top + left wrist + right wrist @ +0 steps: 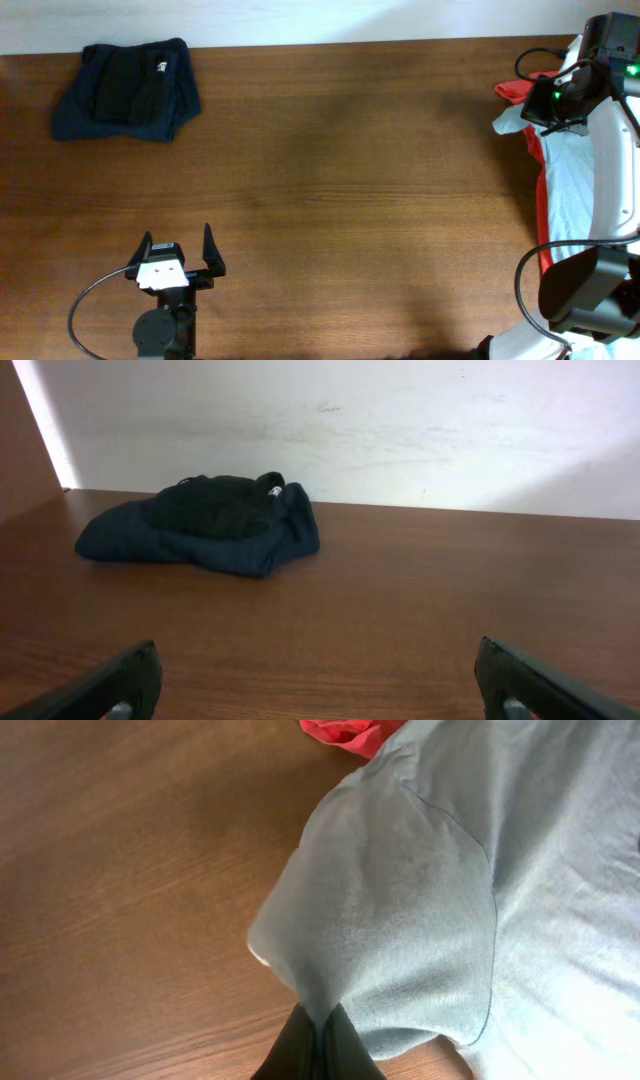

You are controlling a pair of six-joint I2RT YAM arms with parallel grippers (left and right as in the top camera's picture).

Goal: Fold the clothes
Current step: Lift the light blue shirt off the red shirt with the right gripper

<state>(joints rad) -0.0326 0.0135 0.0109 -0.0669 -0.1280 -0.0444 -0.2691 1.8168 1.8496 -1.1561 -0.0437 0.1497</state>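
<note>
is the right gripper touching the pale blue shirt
Touching. The right wrist view shows the right gripper shut, with a fold of the pale blue shirt pinched between its fingertips.

Overhead: fixed high above, faced straight down, took in the whole table (pixel 330 170) from the left gripper (pixel 177 242) at the near edge to the wall (pixel 300 18) at the far edge. Left wrist: set low and level just over the wood, faced that wall from well back, own spread fingertips (pixel 120 685) in the bottom corners; shared with overhead the dark pile (pixel 200 520) at the far left corner. Right wrist: close range, faced steeply down past the right gripper (pixel 318 1042), pinched on the shirt (pixel 420 920); shared with overhead the shirt, red cloth (pixel 345 730) and wood at the right edge.
</note>
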